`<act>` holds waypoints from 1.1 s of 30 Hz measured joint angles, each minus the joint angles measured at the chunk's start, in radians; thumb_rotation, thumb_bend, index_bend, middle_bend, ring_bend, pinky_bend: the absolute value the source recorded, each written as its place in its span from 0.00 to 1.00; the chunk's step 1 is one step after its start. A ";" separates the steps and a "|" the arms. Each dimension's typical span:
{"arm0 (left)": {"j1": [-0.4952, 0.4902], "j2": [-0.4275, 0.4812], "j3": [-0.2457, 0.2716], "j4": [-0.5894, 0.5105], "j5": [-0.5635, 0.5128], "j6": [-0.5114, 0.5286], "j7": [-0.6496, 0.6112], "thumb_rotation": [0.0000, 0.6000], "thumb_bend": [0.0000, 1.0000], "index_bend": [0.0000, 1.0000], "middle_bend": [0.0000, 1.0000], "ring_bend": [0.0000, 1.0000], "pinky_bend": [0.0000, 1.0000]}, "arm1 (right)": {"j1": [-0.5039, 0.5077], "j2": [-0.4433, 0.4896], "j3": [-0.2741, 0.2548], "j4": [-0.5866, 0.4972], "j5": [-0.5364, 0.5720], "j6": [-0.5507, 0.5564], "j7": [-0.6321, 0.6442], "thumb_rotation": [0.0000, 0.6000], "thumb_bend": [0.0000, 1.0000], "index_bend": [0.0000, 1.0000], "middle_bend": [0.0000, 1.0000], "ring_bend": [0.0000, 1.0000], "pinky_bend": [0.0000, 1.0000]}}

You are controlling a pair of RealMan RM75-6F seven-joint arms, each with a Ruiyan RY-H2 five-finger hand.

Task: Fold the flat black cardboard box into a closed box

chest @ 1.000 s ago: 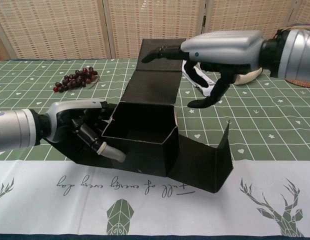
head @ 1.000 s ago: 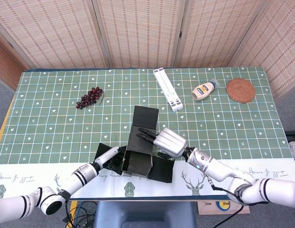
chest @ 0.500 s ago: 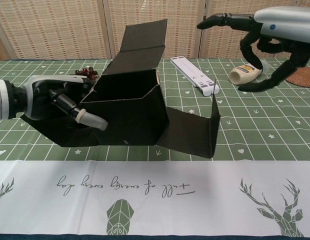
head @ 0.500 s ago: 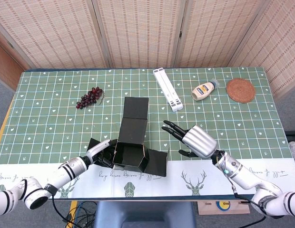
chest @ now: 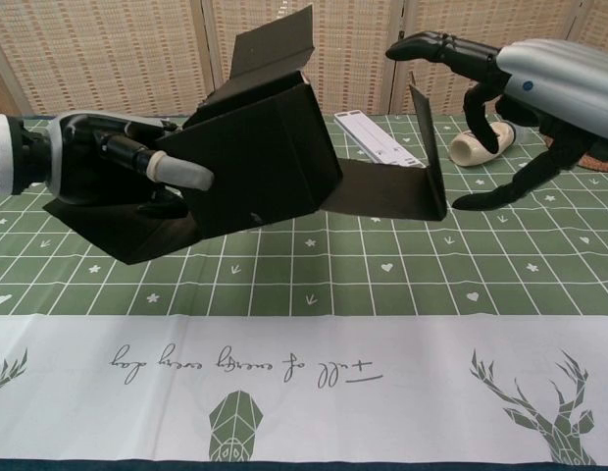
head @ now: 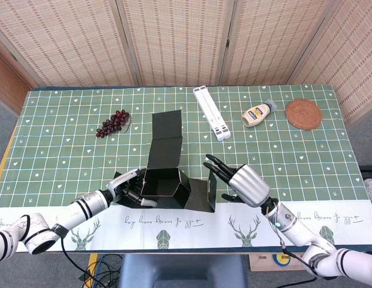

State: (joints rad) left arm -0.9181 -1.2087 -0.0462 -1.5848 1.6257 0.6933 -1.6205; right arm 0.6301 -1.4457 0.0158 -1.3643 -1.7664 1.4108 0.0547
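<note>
The black cardboard box point(head: 165, 183) is partly formed, with its walls up and its long lid flap point(head: 164, 133) reaching toward the far side. In the chest view the box point(chest: 260, 162) is raised off the table and tipped, its open side turned away. My left hand point(chest: 98, 162) grips its left wall and side flap, thumb pressed on the front wall; the head view shows this hand point(head: 129, 186) at the box's left. The right side flap point(chest: 422, 147) sticks out to the right, with only its end tab upright. My right hand point(chest: 525, 93) hovers beside it with fingers spread, holding nothing, also seen as the right hand point(head: 243, 183).
Behind the box lie a bunch of dark grapes point(head: 113, 123), a white folded stand point(head: 211, 113), a mayonnaise bottle point(head: 257, 114) and a round woven coaster point(head: 303, 113). A white cloth strip with deer prints point(chest: 304, 373) runs along the table's near edge.
My left hand has lifted and tipped the box, shifting it left. My right hand left the top of the box, swung out right, and now sits beside the right flap.
</note>
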 measured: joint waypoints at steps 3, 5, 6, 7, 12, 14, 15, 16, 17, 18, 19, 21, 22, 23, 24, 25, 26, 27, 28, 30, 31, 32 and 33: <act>-0.018 0.009 0.014 0.009 0.011 0.007 -0.040 1.00 0.09 0.23 0.23 0.55 0.84 | -0.004 -0.055 0.018 0.038 -0.009 0.027 -0.019 1.00 0.04 0.00 0.00 0.68 0.99; -0.028 0.013 0.026 0.013 0.022 0.013 -0.053 1.00 0.09 0.22 0.23 0.55 0.84 | -0.003 -0.093 0.032 0.064 -0.018 0.050 -0.032 1.00 0.05 0.00 0.00 0.68 0.99; -0.031 0.014 0.031 0.014 0.026 0.016 -0.054 1.00 0.09 0.22 0.23 0.55 0.84 | -0.002 -0.109 0.039 0.075 -0.022 0.060 -0.036 1.00 0.05 0.00 0.00 0.68 0.99; -0.034 0.015 0.037 0.015 0.030 0.019 -0.053 1.00 0.09 0.22 0.23 0.55 0.84 | 0.000 -0.131 0.048 0.089 -0.028 0.074 -0.041 1.00 0.06 0.00 0.00 0.68 0.99; -0.041 0.014 0.052 0.021 0.039 0.025 -0.022 1.00 0.09 0.22 0.23 0.55 0.84 | 0.027 -0.188 0.084 0.122 -0.048 0.096 -0.059 1.00 0.11 0.00 0.02 0.68 0.99; -0.042 0.011 0.057 0.023 0.037 0.028 0.012 1.00 0.09 0.22 0.23 0.55 0.84 | 0.047 -0.198 0.093 0.126 -0.060 0.092 -0.075 1.00 0.11 0.00 0.02 0.68 0.99; -0.043 0.010 0.059 0.022 0.034 0.028 0.028 1.00 0.09 0.22 0.23 0.55 0.84 | 0.056 -0.201 0.097 0.126 -0.066 0.089 -0.082 1.00 0.11 0.00 0.02 0.68 0.99; -0.043 0.008 0.061 0.021 0.029 0.029 0.047 1.00 0.09 0.22 0.23 0.55 0.84 | 0.066 -0.205 0.100 0.126 -0.073 0.084 -0.093 1.00 0.11 0.00 0.02 0.68 0.99; -0.043 0.006 0.063 0.020 0.026 0.030 0.061 1.00 0.09 0.22 0.23 0.55 0.84 | 0.073 -0.207 0.102 0.124 -0.077 0.080 -0.101 1.00 0.11 0.00 0.02 0.68 0.99; -0.043 0.005 0.064 0.019 0.022 0.030 0.075 1.00 0.09 0.22 0.23 0.55 0.84 | 0.078 -0.210 0.105 0.122 -0.079 0.076 -0.110 1.00 0.11 0.00 0.02 0.68 0.99; -0.043 0.004 0.065 0.019 0.018 0.030 0.094 1.00 0.09 0.22 0.23 0.55 0.84 | 0.085 -0.213 0.108 0.116 -0.081 0.068 -0.119 1.00 0.11 0.00 0.02 0.68 0.99; -0.043 0.001 0.066 0.020 0.010 0.029 0.126 1.00 0.09 0.22 0.23 0.55 0.84 | 0.091 -0.217 0.111 0.108 -0.080 0.057 -0.133 1.00 0.12 0.00 0.02 0.68 0.99; -0.043 -0.001 0.067 0.020 0.003 0.029 0.151 1.00 0.09 0.22 0.23 0.55 0.84 | 0.096 -0.219 0.113 0.104 -0.080 0.050 -0.142 1.00 0.12 0.00 0.02 0.68 0.99; -0.042 -0.003 0.067 0.019 -0.002 0.028 0.171 1.00 0.09 0.22 0.23 0.55 0.84 | 0.099 -0.220 0.114 0.101 -0.079 0.045 -0.146 1.00 0.12 0.00 0.03 0.68 0.99; -0.041 -0.005 0.067 0.019 -0.008 0.028 0.192 1.00 0.09 0.22 0.23 0.55 0.84 | 0.102 -0.221 0.114 0.098 -0.079 0.039 -0.148 1.00 0.12 0.00 0.03 0.68 0.99; -0.039 -0.008 0.067 0.018 -0.016 0.027 0.221 1.00 0.09 0.22 0.23 0.55 0.84 | 0.106 -0.222 0.114 0.094 -0.078 0.031 -0.152 1.00 0.12 0.00 0.03 0.68 0.99; -0.038 -0.010 0.066 0.017 -0.023 0.026 0.243 1.00 0.09 0.22 0.23 0.54 0.84 | 0.109 -0.222 0.114 0.092 -0.078 0.025 -0.155 1.00 0.13 0.00 0.04 0.68 0.99; -0.037 -0.013 0.066 0.017 -0.029 0.026 0.265 1.00 0.09 0.22 0.23 0.54 0.84 | 0.113 -0.222 0.113 0.090 -0.078 0.019 -0.159 1.00 0.15 0.00 0.04 0.68 0.99; -0.034 -0.017 0.065 0.016 -0.039 0.025 0.295 1.00 0.09 0.22 0.23 0.54 0.84 | 0.119 -0.222 0.111 0.087 -0.080 0.010 -0.163 1.00 0.17 0.00 0.05 0.68 0.99; -0.031 -0.023 0.062 0.014 -0.054 0.024 0.339 1.00 0.09 0.22 0.23 0.54 0.84 | 0.128 -0.221 0.109 0.082 -0.084 -0.002 -0.170 1.00 0.20 0.00 0.06 0.68 0.99; -0.028 -0.028 0.061 0.013 -0.064 0.024 0.368 1.00 0.09 0.22 0.23 0.54 0.84 | 0.132 -0.220 0.106 0.079 -0.086 -0.010 -0.173 1.00 0.20 0.00 0.07 0.68 0.99; -0.026 -0.032 0.059 0.012 -0.072 0.024 0.390 1.00 0.09 0.22 0.23 0.54 0.84 | 0.135 -0.219 0.104 0.076 -0.087 -0.017 -0.175 1.00 0.20 0.00 0.08 0.68 0.99; -0.024 -0.036 0.058 0.012 -0.079 0.025 0.413 1.00 0.09 0.22 0.23 0.54 0.84 | 0.138 -0.218 0.102 0.074 -0.088 -0.023 -0.177 1.00 0.20 0.00 0.08 0.68 0.99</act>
State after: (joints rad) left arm -0.9418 -1.2445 0.0116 -1.5726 1.5464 0.7178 -1.2077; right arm 0.7683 -1.6642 0.1180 -1.2908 -1.8539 1.3879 -0.1218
